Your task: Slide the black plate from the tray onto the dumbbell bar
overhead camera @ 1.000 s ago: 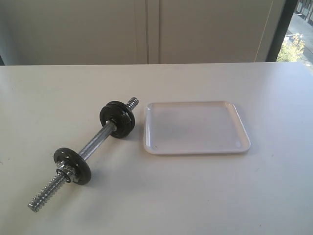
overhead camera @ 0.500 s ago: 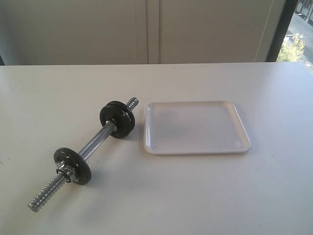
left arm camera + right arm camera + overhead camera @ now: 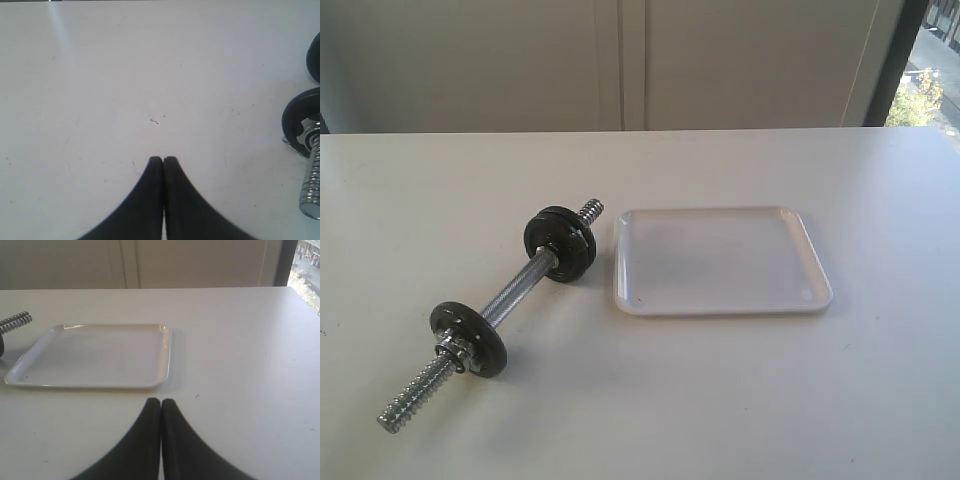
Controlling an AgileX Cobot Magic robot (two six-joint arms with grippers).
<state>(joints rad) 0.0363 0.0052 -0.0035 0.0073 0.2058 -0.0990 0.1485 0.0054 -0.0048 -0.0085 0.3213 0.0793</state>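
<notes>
Judging progress: the tray (image 3: pixel 720 262) lies bare and three discs sit on the dumbbell bar (image 3: pixel 515 288), so I take the job as done, with nothing left.
Black plate: the black plate (image 3: pixel 560 243) stands on the bar's far end, just beside the tray; another plate is beside it and the third is toward the near end.
Left pincer: my left pincer (image 3: pixel 163 160) is clenched on nothing, over the surface (image 3: pixel 770 400) near the bar's threaded end.
Right pincer: my right pincer (image 3: pixel 160 402) is clenched, empty, facing the tray.
Hidden: neither pincer shows in the exterior view, and my wrist views cut the bar off.
</notes>
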